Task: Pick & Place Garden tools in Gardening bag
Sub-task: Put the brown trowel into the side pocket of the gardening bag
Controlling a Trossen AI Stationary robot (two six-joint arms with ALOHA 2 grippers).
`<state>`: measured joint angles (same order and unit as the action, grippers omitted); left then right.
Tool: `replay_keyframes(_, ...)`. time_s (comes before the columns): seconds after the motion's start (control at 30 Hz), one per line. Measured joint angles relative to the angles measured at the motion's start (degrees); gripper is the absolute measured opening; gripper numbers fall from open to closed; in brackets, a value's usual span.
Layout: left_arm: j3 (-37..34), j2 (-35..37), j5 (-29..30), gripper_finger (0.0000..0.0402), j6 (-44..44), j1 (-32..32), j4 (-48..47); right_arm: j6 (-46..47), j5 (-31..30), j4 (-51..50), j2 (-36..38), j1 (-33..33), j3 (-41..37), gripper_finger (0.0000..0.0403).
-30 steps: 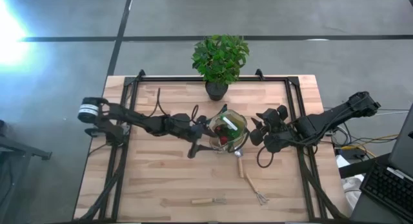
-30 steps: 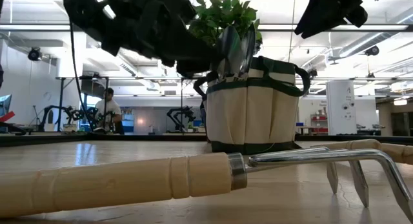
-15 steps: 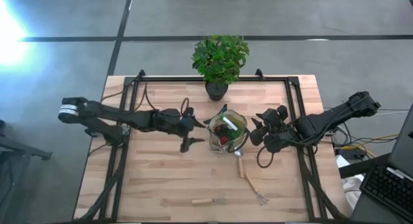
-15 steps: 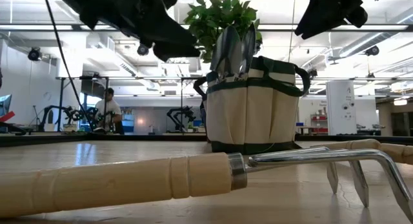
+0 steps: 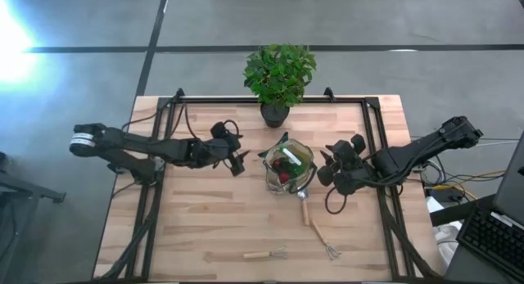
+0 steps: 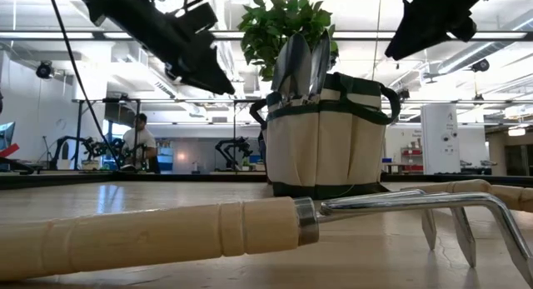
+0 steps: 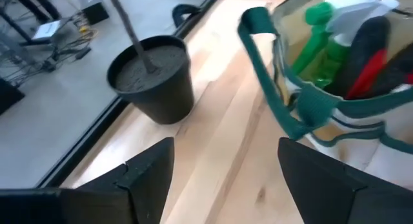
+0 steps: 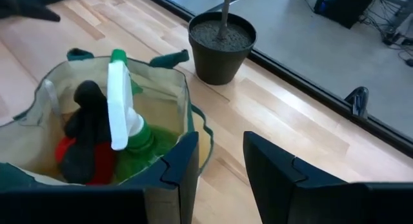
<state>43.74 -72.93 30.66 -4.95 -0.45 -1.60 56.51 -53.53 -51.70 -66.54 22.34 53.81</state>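
My left gripper (image 5: pixel 239 163) hangs left of the gardening bag (image 5: pixel 304 179), jaws wide and empty. The bag sits mid-bench holding the spray bottle (image 8: pixel 129 124). The right gripper (image 5: pixel 325 171) hovers by its rim, jaws part-open, empty. Two rakes (image 5: pixel 321 233) lie nearer me, probably next.

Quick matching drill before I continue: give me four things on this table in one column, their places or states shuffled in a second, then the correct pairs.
Things:
1. spray bottle
2. rake
3. left gripper
4. potted plant

Places or states:
A. open, beside the gardening bag on the left arm's side
B. standing at the table's far edge
C. inside the gardening bag
D. lying on the table, near side of the bag

Pairs: 1-C, 2-D, 3-A, 4-B
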Motion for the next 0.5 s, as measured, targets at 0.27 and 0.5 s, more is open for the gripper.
replay_keyframes(0.27,-0.77,0.04,0.78,0.0201,-0.91,0.00,-0.41,-4.16,6.26,-0.31,0.00,0.01,-0.38,0.0108)
replay_keyframes(0.5,-0.57,0.29,0.76,0.0074,0.07,0.00,-0.42,-4.59,13.90,0.10,0.00,0.01,-0.38,0.0095)
